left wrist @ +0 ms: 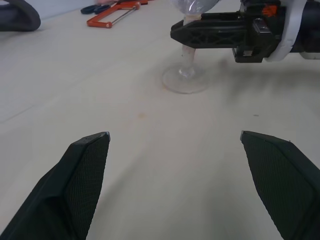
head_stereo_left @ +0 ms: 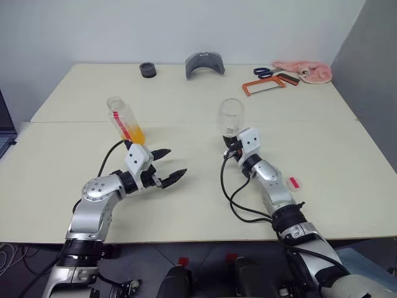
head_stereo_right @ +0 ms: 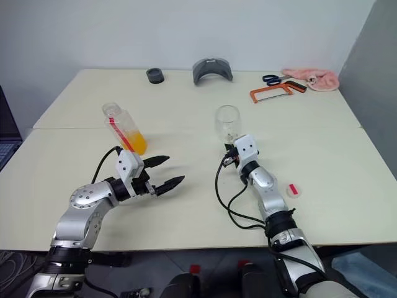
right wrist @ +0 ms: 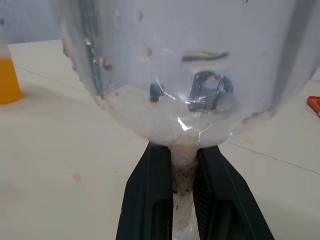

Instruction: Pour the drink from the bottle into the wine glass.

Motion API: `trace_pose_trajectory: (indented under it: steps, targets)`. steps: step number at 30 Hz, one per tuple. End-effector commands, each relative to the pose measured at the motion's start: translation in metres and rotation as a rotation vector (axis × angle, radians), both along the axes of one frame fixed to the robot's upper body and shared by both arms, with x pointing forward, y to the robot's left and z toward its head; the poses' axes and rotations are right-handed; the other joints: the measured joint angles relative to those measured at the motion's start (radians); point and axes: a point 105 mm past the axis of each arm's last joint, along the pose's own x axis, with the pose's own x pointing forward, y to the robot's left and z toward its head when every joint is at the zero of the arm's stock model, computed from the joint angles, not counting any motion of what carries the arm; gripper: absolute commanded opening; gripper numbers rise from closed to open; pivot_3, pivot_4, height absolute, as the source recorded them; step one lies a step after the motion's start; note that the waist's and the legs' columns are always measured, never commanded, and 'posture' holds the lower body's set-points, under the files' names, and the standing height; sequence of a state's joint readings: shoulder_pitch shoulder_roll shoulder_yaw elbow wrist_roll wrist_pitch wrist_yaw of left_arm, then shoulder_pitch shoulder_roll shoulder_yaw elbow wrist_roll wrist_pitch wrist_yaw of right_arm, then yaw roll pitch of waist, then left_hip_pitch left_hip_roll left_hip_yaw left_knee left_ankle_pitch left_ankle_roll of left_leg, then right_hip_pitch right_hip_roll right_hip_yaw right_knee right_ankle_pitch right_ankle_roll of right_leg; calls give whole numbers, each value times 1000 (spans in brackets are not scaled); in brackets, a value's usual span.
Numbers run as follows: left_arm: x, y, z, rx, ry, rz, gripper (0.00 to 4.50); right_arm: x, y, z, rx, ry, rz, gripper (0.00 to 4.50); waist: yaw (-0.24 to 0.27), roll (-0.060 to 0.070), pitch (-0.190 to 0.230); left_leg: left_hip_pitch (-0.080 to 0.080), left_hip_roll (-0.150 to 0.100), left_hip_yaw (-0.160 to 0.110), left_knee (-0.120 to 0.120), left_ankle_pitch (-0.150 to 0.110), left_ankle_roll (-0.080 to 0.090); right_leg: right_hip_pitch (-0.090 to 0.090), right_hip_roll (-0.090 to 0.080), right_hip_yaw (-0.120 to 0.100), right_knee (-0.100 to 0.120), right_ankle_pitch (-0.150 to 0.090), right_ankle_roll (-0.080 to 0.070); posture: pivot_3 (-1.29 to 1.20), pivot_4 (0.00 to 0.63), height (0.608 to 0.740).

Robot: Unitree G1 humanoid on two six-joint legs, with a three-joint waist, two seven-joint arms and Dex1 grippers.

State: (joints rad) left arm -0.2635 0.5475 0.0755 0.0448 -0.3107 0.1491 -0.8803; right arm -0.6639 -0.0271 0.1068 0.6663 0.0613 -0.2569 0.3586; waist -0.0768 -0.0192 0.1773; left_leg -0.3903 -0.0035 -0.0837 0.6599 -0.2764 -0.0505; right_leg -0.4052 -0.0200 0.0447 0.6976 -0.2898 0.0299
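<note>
A: Starting at the right gripper (right wrist: 184,200), how does it stand?

B: Its two black fingers (right wrist: 147,200) are pinched on the stem of the wine glass (head_stereo_left: 231,117), just under the bowl. The glass stands upright on its round foot near the middle of the tabletop (head_stereo_left: 186,205), and the bowl looks empty.

A: And the left gripper (head_stereo_left: 170,167)?

B: It is spread wide with nothing between its tips, hovering low over the left half of the tabletop, pointing toward the glass. In its wrist view the glass foot (left wrist: 186,80) sits ahead, with the right gripper's fingers crossing the stem.

A: Where is the bottle (head_stereo_left: 125,122)?

B: It stands free just behind the left gripper, toward the left edge, uncapped and seen leaning from the head camera. The drink (head_stereo_left: 134,133) fills only its lower part. A red label stripe runs down its side; no writing on it can be read.

A: What else lies on the surface?

B: It is a pale cream tabletop with a seam running across it. Along the far edge sit a small black ring (head_stereo_left: 147,69), a grey curved piece (head_stereo_left: 204,64), an orange hacksaw (head_stereo_left: 268,84), blue-handled scissors (head_stereo_left: 267,72) and a pink cloth (head_stereo_left: 305,70). A small red-and-white cap (head_stereo_left: 294,183) lies near the right edge. Behind is a plain pale wall (head_stereo_left: 186,28).
</note>
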Motion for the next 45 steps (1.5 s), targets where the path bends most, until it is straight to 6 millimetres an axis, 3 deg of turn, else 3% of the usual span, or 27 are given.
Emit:
trace_pose_trajectory:
  steps: [1, 7, 18, 30, 45]
  targets:
    - [-4, 11, 21, -5, -67, 43, 4500, -4, 34, 24, 43, -65, 121, 243, -8, 0, 0, 0, 0, 0, 0, 0, 0, -1, 0, 0, 0, 0, 0, 0, 150, 740]
    - [-10, 15, 31, -10, -77, 64, 4500, -5, 66, 22, 12, -30, 227, 243, -7, 1, 1, 0, 2, -2, 0, 0, 0, -1, 0, -1, 1, 0, 0, 0, 150, 740]
    - [-14, 16, 45, -31, -83, 73, 4500, -4, 67, 8, -17, -3, 238, 243, -1, 1, 1, -1, 0, -2, 0, 0, 0, 0, -2, -1, 0, 0, 0, 0, 150, 740]
    - [-11, 14, 50, -40, -105, 72, 4500, -4, 66, 12, 14, -4, 235, 4458, -5, 1, 1, -1, 0, -2, 0, 0, 0, -1, -1, -1, 0, 0, 0, 0, 150, 740]
    - [-12, 13, 63, -160, -143, 94, 4500, -16, 58, 1, -32, -9, 302, 4458, -4, 1, 1, -1, 0, -2, 0, 0, 0, -1, -2, -1, 0, 0, 0, 0, 150, 740]
